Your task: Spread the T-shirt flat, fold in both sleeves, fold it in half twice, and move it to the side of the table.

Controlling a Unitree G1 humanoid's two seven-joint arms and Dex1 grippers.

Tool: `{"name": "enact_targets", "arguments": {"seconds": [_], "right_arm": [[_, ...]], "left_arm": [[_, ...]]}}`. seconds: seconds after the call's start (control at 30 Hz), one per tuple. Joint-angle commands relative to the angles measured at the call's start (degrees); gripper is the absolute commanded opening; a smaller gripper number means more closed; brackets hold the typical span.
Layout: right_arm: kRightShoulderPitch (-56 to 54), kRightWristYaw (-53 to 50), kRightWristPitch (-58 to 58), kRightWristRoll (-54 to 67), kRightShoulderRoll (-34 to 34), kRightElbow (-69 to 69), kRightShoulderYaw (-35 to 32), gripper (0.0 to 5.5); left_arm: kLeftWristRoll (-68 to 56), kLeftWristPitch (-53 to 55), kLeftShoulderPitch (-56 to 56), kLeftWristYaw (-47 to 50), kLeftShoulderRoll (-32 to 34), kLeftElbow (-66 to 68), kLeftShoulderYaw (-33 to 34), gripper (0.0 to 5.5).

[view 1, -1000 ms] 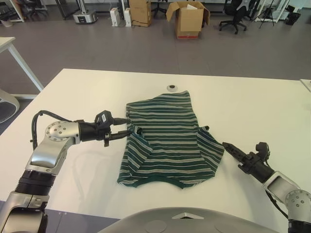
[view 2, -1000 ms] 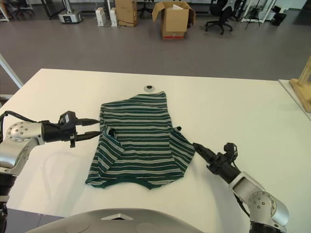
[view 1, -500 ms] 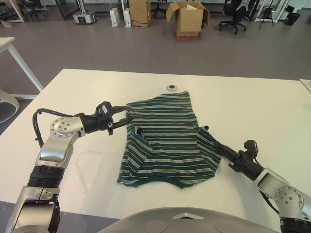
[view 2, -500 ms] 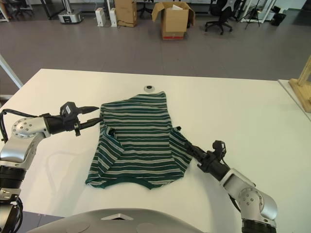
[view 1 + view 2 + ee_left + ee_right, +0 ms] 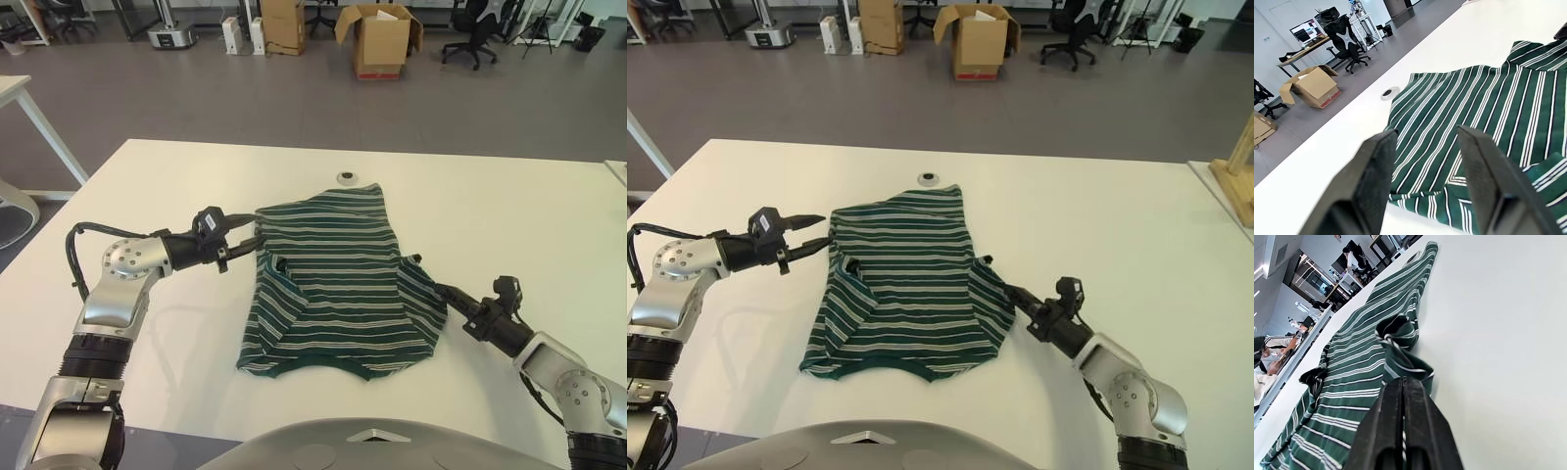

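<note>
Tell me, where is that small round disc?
Left eye view: the small round disc lies on the table, just beyond the far edge of the striped T-shirt.

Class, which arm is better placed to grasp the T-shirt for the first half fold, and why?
Probably left: the left tool is open at the T-shirt's far left corner, ready to close. The right tool is shut at the right edge.

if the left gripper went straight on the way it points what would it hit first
The T-shirt: the open left gripper points at its left edge, close by, with nothing between. It may skim just above the cloth, since its height is unclear.
</note>
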Motion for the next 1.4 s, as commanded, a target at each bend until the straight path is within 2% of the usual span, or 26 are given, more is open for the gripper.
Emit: {"name": "enact_targets", "arguments": {"seconds": [0.03,0.3,0.53,0.83,1.37,1.4], "right_arm": [[1.5,-1.7,1.8,-0.1,1.1,3.1,-1.2,0.74],[5.1,-1.6,6.2,5.7,0.3,1.0,-6.1,2.24],[7.4,-1.6,4.6,1.6,1.5,-0.8,-1.1,2.24],[4.3,-3.3,3.4,0.4,3.7,2.8,0.3,2.24],[4.4,-1.5,-0.7,-5.4,1.0,5.2,6.2,0.13],[4.3,-1.7,-1.7,-6.2,0.9,5.9,6.4,0.13]], "left_arm": [[1.1,-0.6,0.3,0.4,-0.2,0.6,0.3,2.23],[2.1,-0.7,2.3,1.1,-0.8,-1.1,-0.3,2.23],[2.2,-0.4,2.4,1.3,-1.2,-1.4,-0.6,2.23],[3.2,-0.9,1.6,0.8,-1.3,-0.6,-1.5,2.23],[4.0,-1.7,1.8,1.4,-1.5,-0.3,-1.2,2.23],[4.1,-1.8,1.9,1.4,-1.5,-0.2,-1.2,2.23]]}}
